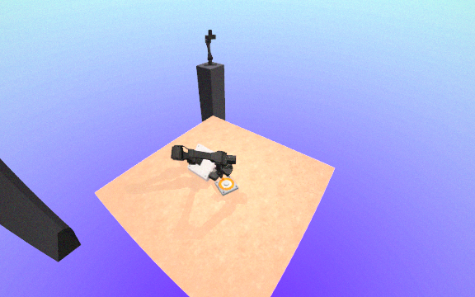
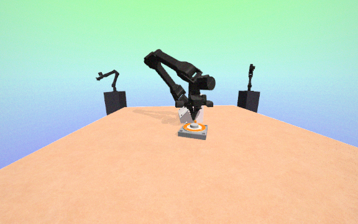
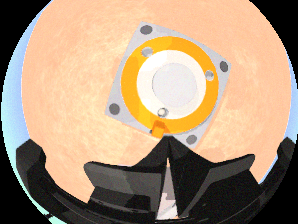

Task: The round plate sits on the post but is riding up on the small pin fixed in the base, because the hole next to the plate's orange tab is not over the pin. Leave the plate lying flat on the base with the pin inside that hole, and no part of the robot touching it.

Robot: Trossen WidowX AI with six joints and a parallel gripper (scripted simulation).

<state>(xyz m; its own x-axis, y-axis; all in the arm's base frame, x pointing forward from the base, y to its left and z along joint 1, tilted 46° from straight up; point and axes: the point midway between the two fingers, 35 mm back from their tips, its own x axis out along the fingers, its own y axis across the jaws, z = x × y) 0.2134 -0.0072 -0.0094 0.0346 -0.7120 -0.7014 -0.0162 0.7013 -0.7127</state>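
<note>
Clenched empty, the claw tip meets the orange tab of the plate on its grey base. Nudge sideways gently, rotating hole over pin.

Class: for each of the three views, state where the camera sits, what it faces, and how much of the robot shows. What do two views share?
Top: high, off to one side, looking down on the table; whole arm shows.
Exterior: low, across the table, facing the arm; whole arm shows.
Wrist: on the arm, looking down at the plate; only the shut fingers show.
Shared: all show the orange-ringed plate on its base.
</note>
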